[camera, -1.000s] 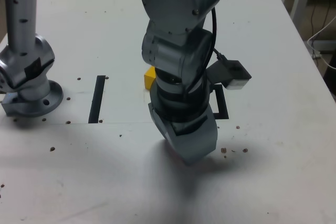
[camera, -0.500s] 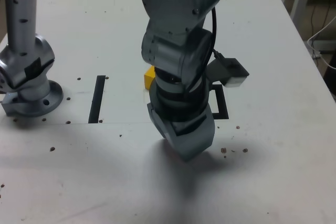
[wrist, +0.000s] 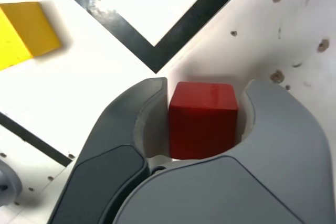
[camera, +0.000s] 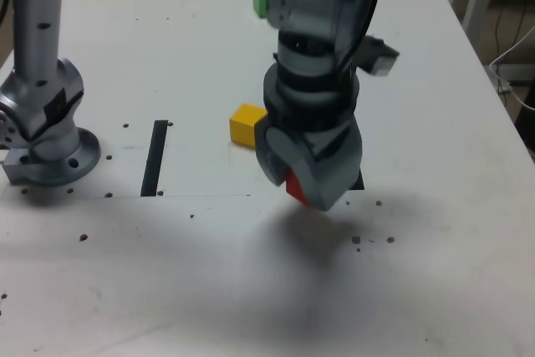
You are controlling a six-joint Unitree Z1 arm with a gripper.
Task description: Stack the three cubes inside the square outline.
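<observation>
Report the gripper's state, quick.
Gripper: shut on the red cube, held off the table.

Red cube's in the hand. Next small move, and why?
Probably carry the red cube over the square outline and lower it inside. The hand is shut on it, clear of the table, and the outline's white centre looks bare. The yellow cube and green cube sit elsewhere.

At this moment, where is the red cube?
The red cube sits between the jaws of the pincer, lifted off the table. In the exterior view it hangs just in front of the square outline, to the right of the yellow cube.
</observation>
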